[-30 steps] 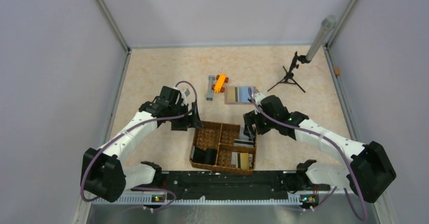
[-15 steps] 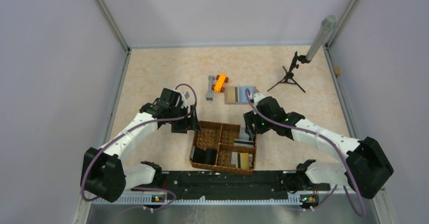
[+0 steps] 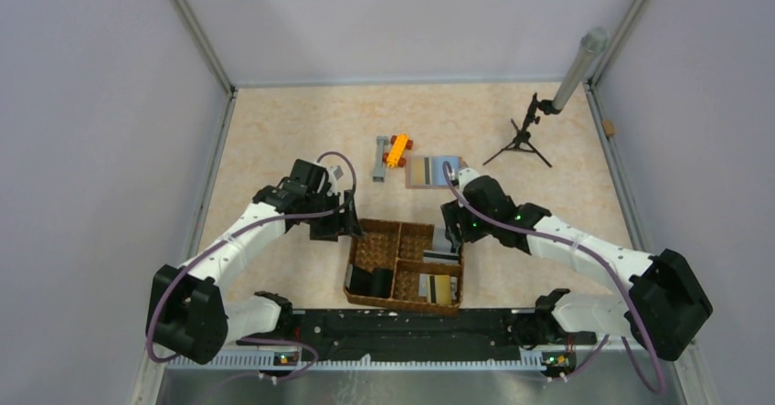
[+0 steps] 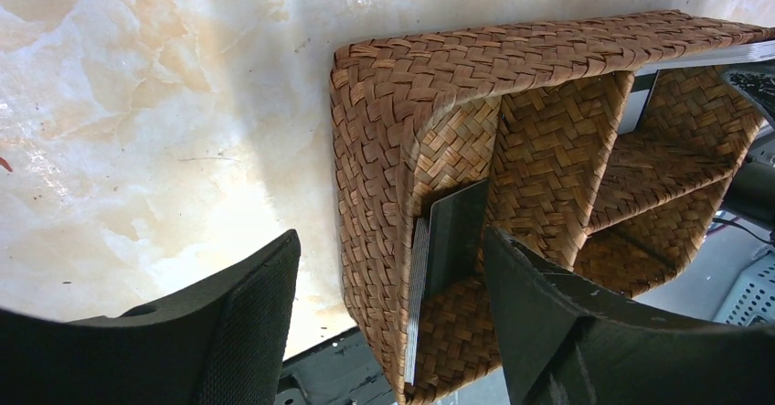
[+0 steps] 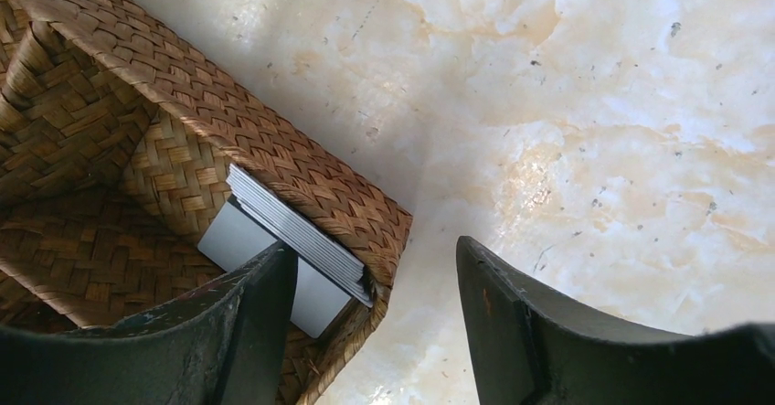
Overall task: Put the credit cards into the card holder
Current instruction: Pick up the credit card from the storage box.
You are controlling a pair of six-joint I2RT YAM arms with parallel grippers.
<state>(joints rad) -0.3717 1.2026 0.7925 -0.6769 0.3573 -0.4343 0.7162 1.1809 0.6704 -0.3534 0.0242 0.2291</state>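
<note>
Over the basket [image 5: 274,172] corner, right tool [image 5: 370,263] gapes above stacked credit cards [image 5: 294,229].

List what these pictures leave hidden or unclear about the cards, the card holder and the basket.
1. Right wrist view: the right gripper hides the middle of the grey card's face in the basket.
2. Left wrist view: another card stack shows mostly edge-on; print and count unreadable.
3. Top view: the right arm's cable crosses the card holder; its snap is too small.
4. Top view: the basket's black object is too small to identify.
</note>
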